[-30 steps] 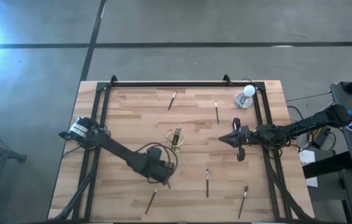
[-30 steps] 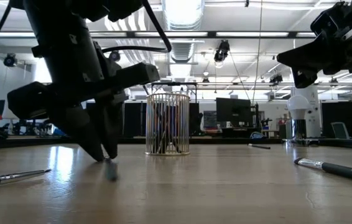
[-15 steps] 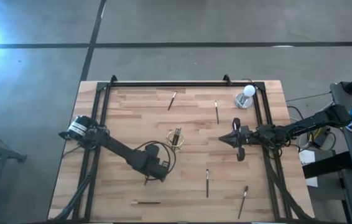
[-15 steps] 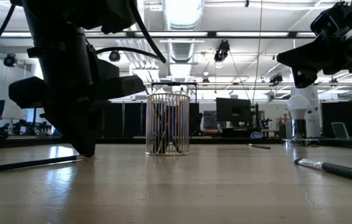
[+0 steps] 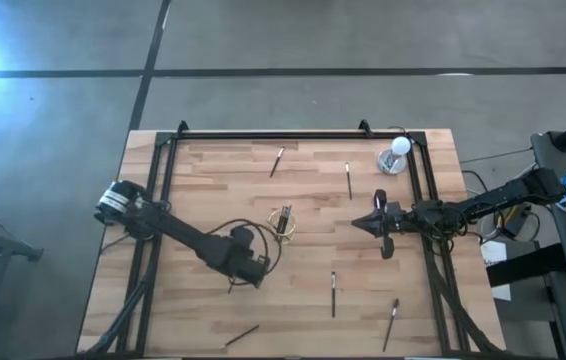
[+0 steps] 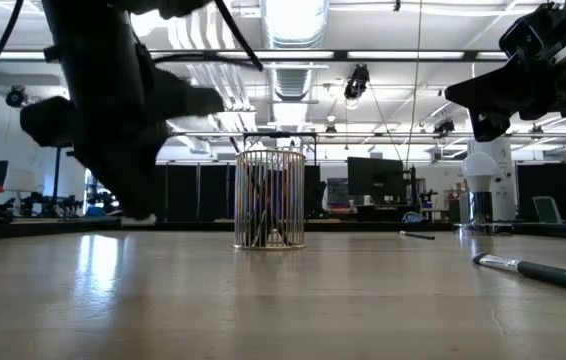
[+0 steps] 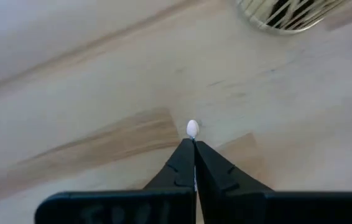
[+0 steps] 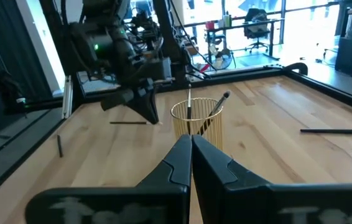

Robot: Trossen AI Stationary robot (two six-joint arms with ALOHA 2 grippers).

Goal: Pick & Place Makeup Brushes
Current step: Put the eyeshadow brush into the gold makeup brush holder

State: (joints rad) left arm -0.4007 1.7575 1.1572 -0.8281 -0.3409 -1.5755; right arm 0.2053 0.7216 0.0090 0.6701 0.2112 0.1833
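- Front-left of the wire cup (image 5: 283, 222): has raised the left gripper (image 5: 248, 275) off the tabletop (image 5: 203, 180), where its tip stood half a second ago.
- Keeps those fingers pressed together around something thin, with a small pale tip (image 7: 192, 129) poking out past them. Probably a pinched brush, seen end-on.
- Has left a loose brush (image 5: 241, 335) near the front edge, turned from lying straight across to lying slantwise. Likely nudged rather than grabbed.
- Suggests the pick is done, with the carry to the cup next. Already shows brushes standing in that cup.
- Holds the right gripper (image 5: 358, 225) unmoved in the air to the right of the cup, fingers closed on nothing.
- Leaves four other brushes on the wood, two at the back (image 5: 277, 160) and two at the front right (image 5: 333, 293).
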